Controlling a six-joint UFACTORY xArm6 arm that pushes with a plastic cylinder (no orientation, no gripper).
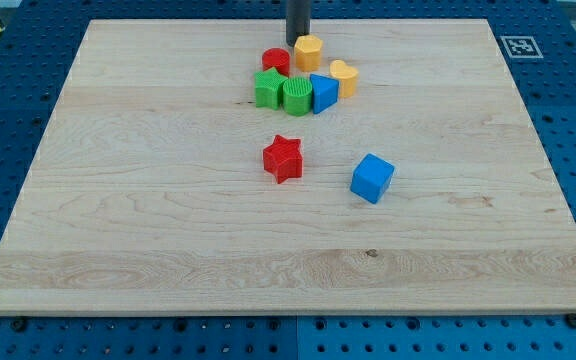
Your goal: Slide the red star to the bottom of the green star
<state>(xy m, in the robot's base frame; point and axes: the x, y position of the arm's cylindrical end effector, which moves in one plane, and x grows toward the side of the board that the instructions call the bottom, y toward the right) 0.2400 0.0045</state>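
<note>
The red star (282, 158) lies alone near the board's middle. The green star (267, 88) is at the left end of a tight cluster above it, with bare wood between them. My tip (298, 44) is at the top of that cluster, just above the gap between a red round block (275, 61) and a yellow block (308, 51). The tip is far above the red star and touches neither star.
The cluster also holds a green round block (296, 94), a blue triangular block (323, 92) and a yellow heart-like block (344, 76). A blue cube (372, 178) lies to the right of the red star. The wooden board (118, 200) sits on a blue perforated table.
</note>
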